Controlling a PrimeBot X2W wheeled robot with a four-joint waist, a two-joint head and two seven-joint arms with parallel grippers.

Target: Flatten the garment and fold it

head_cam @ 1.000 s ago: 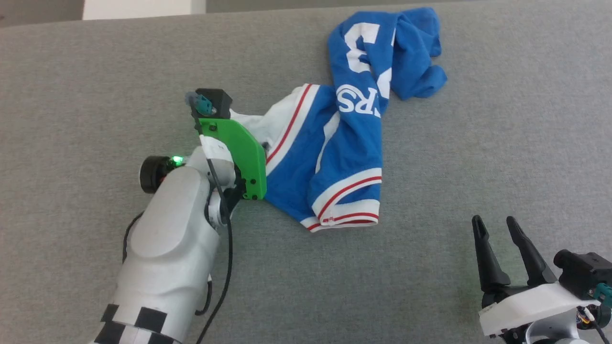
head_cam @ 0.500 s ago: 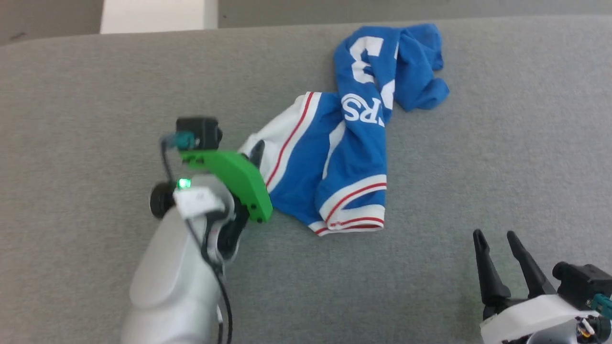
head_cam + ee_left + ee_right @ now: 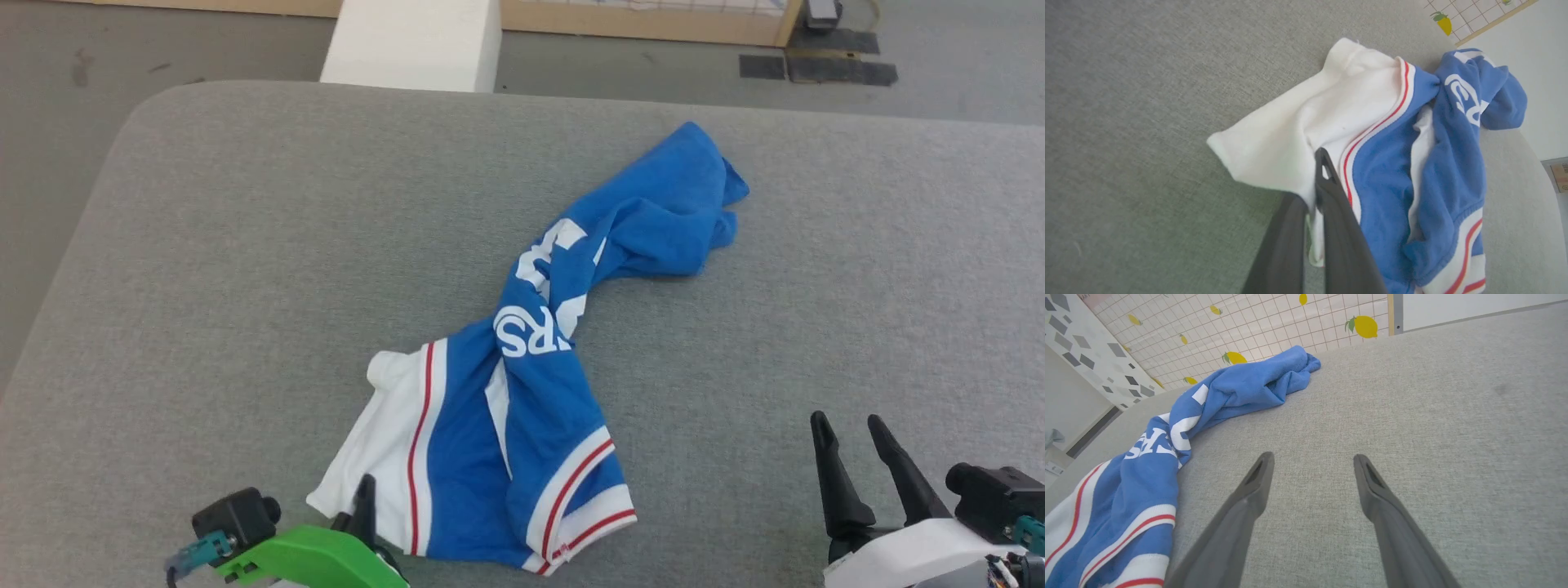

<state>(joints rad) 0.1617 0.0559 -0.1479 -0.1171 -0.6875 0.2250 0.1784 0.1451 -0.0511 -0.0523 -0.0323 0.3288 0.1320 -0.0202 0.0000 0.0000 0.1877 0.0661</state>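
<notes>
flattening | left gripper is pinching shirt sleeve, 7 o'clock | right gripper is hovering spread, 5 o'clock | next: likely needing untwisting pull

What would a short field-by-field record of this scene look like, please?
surface: grey fabric-covered table
garment: blue jersey T-shirt, crumpled and twisted lengthwise, not flat
left gripper: fingers shut on the white sleeve
right gripper: open, over bare table, apart from the T-shirt
task stage: flattening not finished, no fold made yet
</notes>
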